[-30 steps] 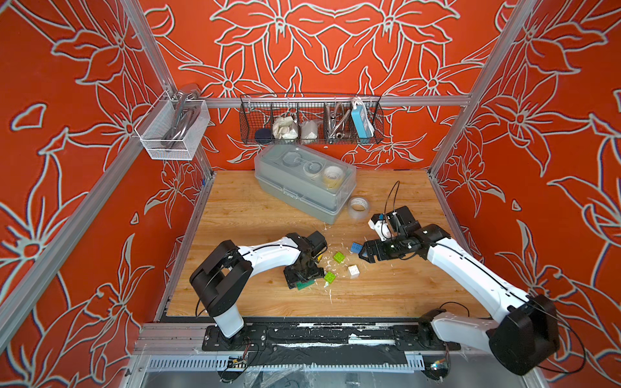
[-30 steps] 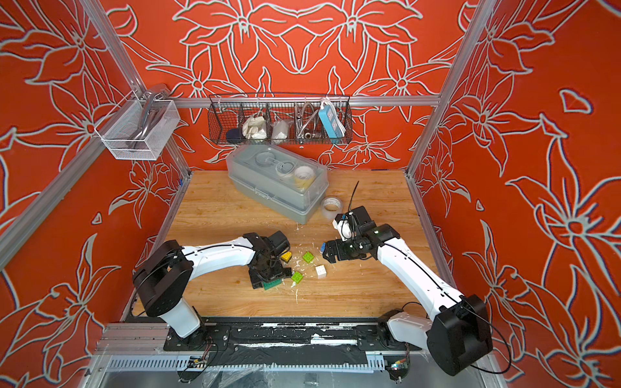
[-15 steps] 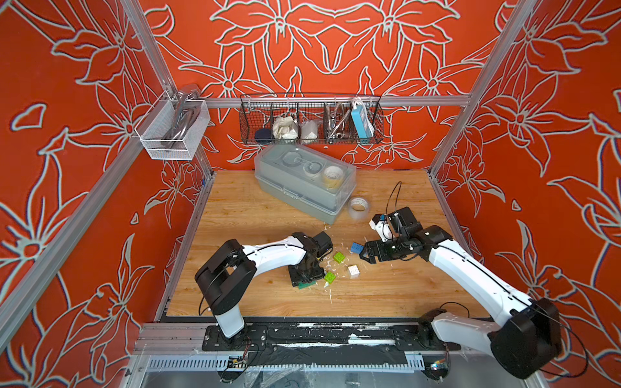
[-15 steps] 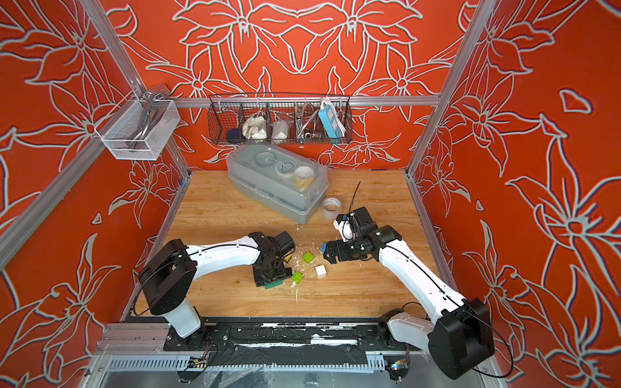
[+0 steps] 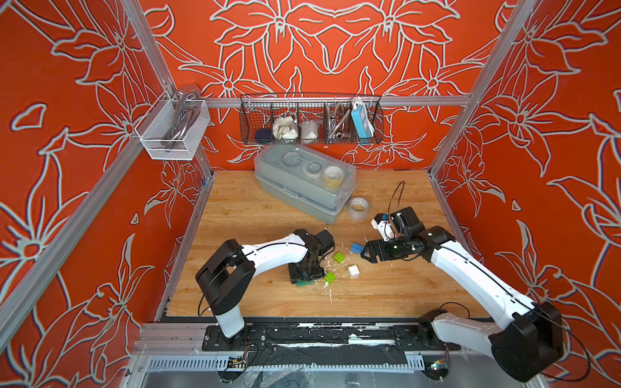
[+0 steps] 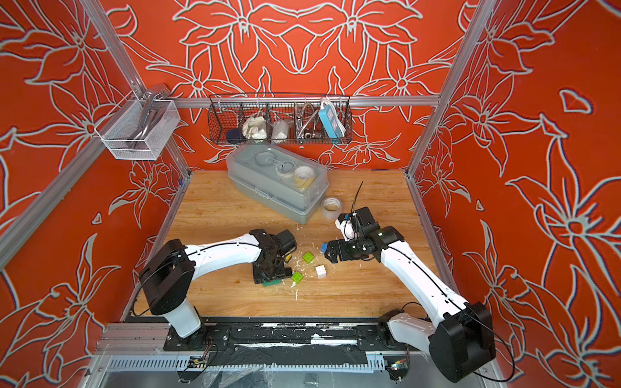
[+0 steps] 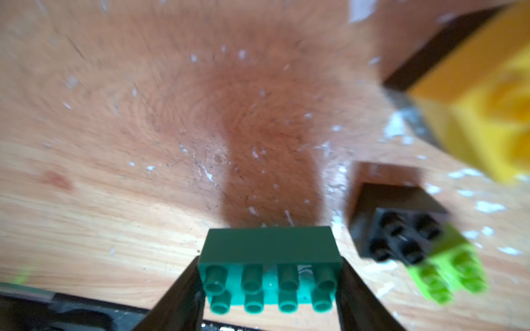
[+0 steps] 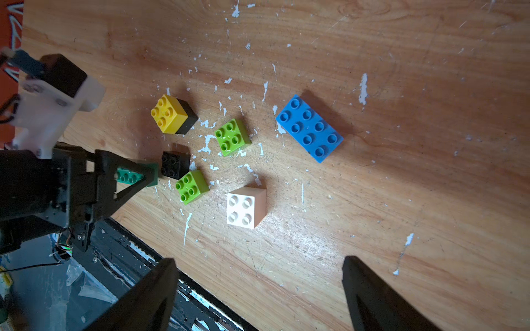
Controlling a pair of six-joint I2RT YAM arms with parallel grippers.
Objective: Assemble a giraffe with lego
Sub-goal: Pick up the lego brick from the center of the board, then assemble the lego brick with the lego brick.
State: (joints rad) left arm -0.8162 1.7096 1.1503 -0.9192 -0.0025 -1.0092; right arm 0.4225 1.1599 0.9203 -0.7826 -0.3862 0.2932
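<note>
1. Left claw [image 7: 269,276]: clenched on the dark green brick [image 7: 269,246], with one finger set against each short end and the studs facing the wrist. Whether the brick is clear of the desk [image 7: 143,129] cannot be told.
2. Lego near the left claw: a black brick [image 8: 175,164] is seen just beyond its tip, with a lime brick [image 8: 191,186] just beside that. A yellow-on-black pair [image 8: 172,114] and a second lime brick [image 8: 232,136] lie a little farther out.
3. Right claw [image 8: 259,259]: released, with the jaws spread wide and nothing between them, held above the desk. The white brick [image 8: 245,207] lies just ahead of it and the blue brick [image 8: 309,129] farther ahead.
4. Stage: judged early. No giraffe is formed, and only the yellow-on-black pair is joined. The body brick is taken to be the step in hand.
5. Next move: the green brick would need to be squared over a leg's studs and pressed straight down. The leg would probably have to be steadied by the right claw.
</note>
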